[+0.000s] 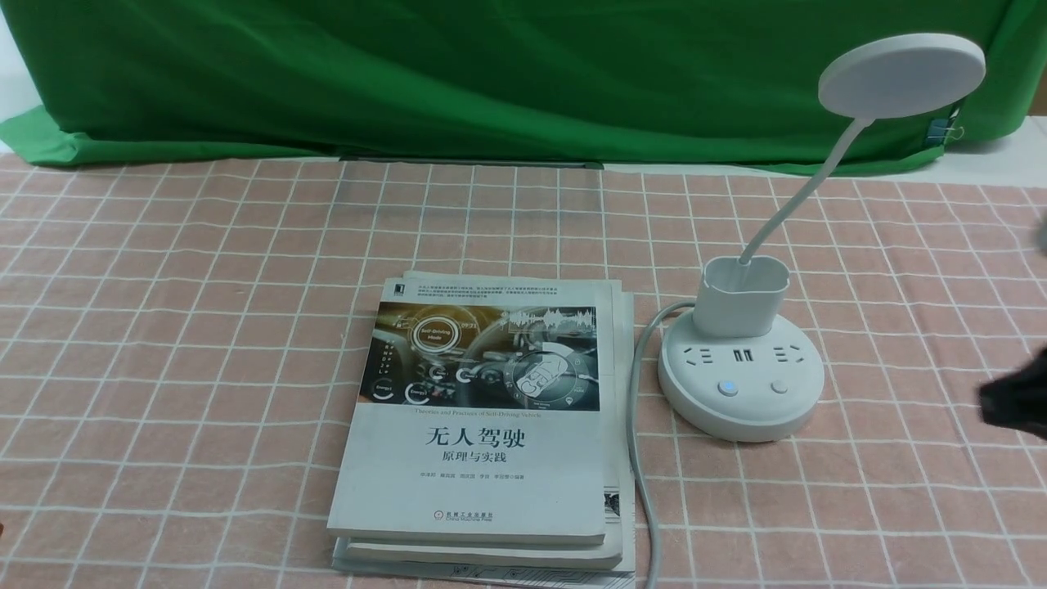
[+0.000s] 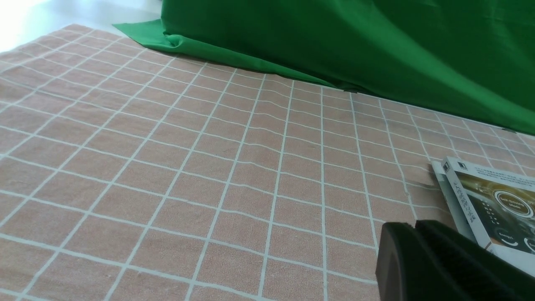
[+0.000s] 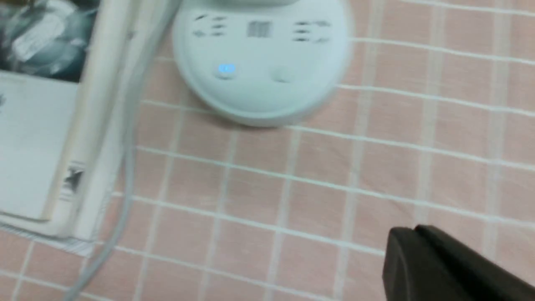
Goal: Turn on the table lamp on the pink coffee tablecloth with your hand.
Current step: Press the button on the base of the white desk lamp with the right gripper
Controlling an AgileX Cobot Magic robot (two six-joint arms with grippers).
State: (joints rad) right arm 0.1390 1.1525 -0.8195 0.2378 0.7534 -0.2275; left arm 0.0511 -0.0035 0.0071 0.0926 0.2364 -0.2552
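Right gripper (image 3: 411, 228) clenched at four o'clock, left gripper (image 2: 411, 223) shut too! One table lamp (image 1: 741, 376), two buttons, stands at two o'clock on one pinkish grid tablecloth (image 1: 204, 327), one book stack (image 1: 483, 425) just beside!

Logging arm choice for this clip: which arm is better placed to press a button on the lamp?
Likely the right: the right gripper is shut beside the lamp; books lie left of it.

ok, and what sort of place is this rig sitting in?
Probably a robotics lab or test bench: a green cloth hung as a backdrop, a grid-patterned tablecloth with a lamp and stacked books set out on it, and a robot gripper over it.
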